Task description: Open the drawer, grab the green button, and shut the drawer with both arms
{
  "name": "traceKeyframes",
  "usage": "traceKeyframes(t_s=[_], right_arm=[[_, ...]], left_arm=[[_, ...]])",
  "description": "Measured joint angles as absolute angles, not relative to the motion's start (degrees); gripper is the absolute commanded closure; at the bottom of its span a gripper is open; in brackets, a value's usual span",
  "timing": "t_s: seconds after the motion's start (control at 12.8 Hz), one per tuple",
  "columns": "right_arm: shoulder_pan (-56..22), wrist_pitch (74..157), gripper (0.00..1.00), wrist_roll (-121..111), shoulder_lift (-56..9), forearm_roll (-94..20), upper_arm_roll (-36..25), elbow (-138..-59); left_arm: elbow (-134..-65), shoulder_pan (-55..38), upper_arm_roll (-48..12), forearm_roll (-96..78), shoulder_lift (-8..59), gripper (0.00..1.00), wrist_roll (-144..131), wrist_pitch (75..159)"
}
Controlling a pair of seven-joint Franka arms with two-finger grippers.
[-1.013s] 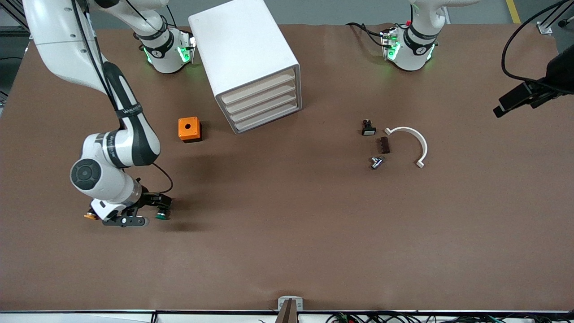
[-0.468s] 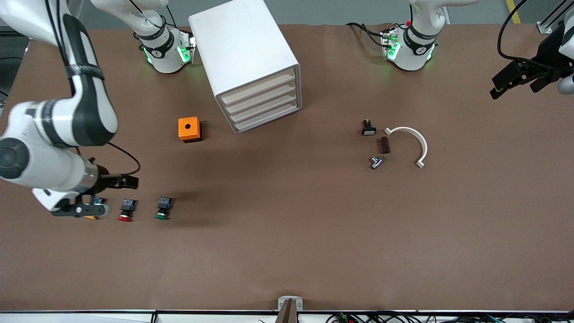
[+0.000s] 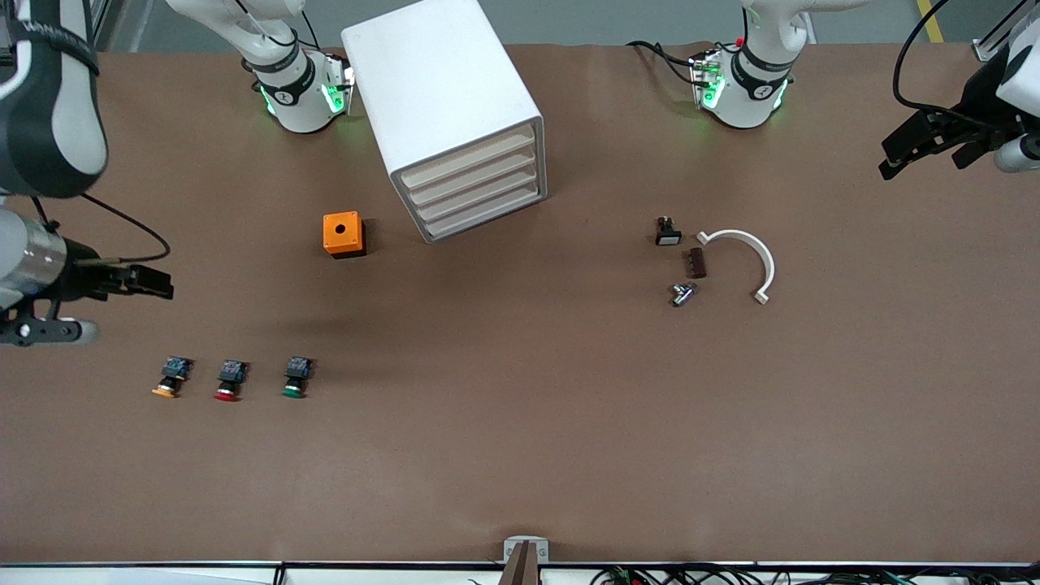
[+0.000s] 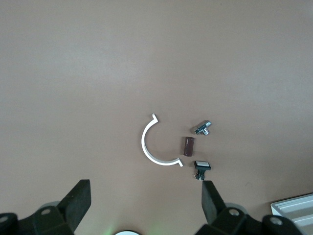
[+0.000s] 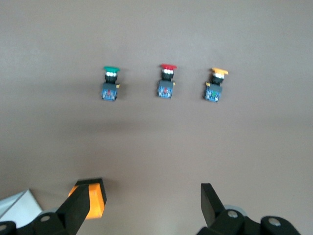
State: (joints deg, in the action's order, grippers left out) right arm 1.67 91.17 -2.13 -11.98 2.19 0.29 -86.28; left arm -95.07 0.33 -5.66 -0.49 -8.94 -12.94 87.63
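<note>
The white cabinet (image 3: pixel 443 89) stands near the right arm's base. All four drawers are shut, including the lowest drawer (image 3: pixel 485 214). The green-capped button (image 3: pixel 296 378) lies on the table, nearer the front camera than the orange box; it also shows in the right wrist view (image 5: pixel 110 83). My right gripper (image 3: pixel 101 307) is open and empty, up in the air at the right arm's end of the table, apart from the buttons; its jaws (image 5: pixel 144 200) are wide apart. My left gripper (image 3: pixel 926 158) is open and empty, raised at the left arm's end of the table (image 4: pixel 145 198).
A red-capped button (image 3: pixel 230 380) and an orange-capped button (image 3: pixel 170 379) lie beside the green one. An orange box (image 3: pixel 343 234) sits beside the cabinet. A white curved piece (image 3: pixel 764 253), a brown block (image 3: pixel 696 262), a metal fitting (image 3: pixel 681 293) and a small black switch (image 3: pixel 667 231) lie toward the left arm's end.
My right gripper has left the green button on the table and risen away toward the right arm's end. My left gripper has shifted slightly.
</note>
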Motion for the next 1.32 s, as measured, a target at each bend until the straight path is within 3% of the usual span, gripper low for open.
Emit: traceKeyframes(t_s=[0.55,1.32], right_arm=[[6.5,87.9,0.0,-4.2,-9.2,2.1,0.2,-86.8],[4.1,87.3,0.0,-2.6,-9.1,0.9,1.6,-83.5]], left_arm=[[-97.3,0.3,-5.8,-0.4,-11.3,0.0,-12.9,87.6],[-101.5,0.3,-5.8,-0.4,-14.6,0.0,-12.9,87.8]])
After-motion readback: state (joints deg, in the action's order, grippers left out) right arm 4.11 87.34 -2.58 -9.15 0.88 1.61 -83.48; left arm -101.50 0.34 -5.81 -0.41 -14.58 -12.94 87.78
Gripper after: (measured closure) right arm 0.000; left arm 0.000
